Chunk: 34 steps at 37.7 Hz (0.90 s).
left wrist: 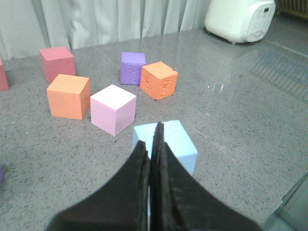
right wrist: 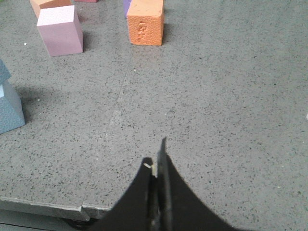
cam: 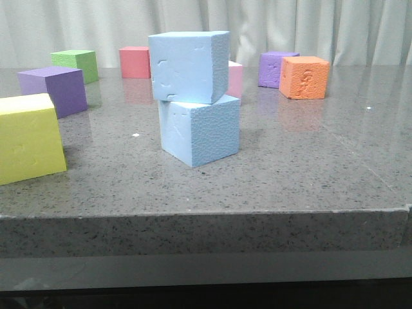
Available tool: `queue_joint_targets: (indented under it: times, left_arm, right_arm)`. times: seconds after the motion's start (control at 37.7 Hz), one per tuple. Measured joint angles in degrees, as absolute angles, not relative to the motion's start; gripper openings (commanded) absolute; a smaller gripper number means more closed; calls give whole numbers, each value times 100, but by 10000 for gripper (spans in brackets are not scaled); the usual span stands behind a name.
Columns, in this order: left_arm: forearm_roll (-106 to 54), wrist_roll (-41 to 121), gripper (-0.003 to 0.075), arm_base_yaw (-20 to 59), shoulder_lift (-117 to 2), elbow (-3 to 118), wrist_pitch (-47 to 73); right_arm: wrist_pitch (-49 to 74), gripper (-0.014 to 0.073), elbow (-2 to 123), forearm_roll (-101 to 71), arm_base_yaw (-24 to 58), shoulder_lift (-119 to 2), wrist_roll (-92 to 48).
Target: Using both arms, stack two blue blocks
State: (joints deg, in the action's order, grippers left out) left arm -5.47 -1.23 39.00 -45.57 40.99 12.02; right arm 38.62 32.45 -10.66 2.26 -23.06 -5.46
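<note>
One foam cube [cam: 188, 65] sits atop another [cam: 201, 131] (slightly twisted), near the desk's [cam: 309, 167] front edge; other cubes [cam: 304, 77] lie behind.

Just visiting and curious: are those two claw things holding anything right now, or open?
Left gripper: closed, holding nothing; the stacked blue blocks sit beyond it.
Right gripper: closed, empty, over the table.

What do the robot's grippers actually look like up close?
Only the fingers show. The left gripper has two matte black fingers, broad at the base and curving to narrow tips. The right gripper looks the same, black and tapered, with a small pale speck near its tips. No cables or markings visible.
</note>
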Motion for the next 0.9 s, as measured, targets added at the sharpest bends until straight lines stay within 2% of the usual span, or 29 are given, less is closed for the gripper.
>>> queue_joint_targets:
  times: [0.16, 0.32, 0.9]
  left_arm:
    - [-534, -123, -20, 3900, -3521, 3313, 1066]
    - [-534, -123, -20, 3900, -2998, 2917, 1027]
    - [-534, -112, -20, 3900, -2944, 2738, 1013]
  right_arm:
    - [3862, -68, 3245, -1066, 226, -2306, -546]
    - [3862, -68, 3245, -1066, 226, -2306, -546]
    - [3862, -68, 3245, -1066, 226, -2306, -546]
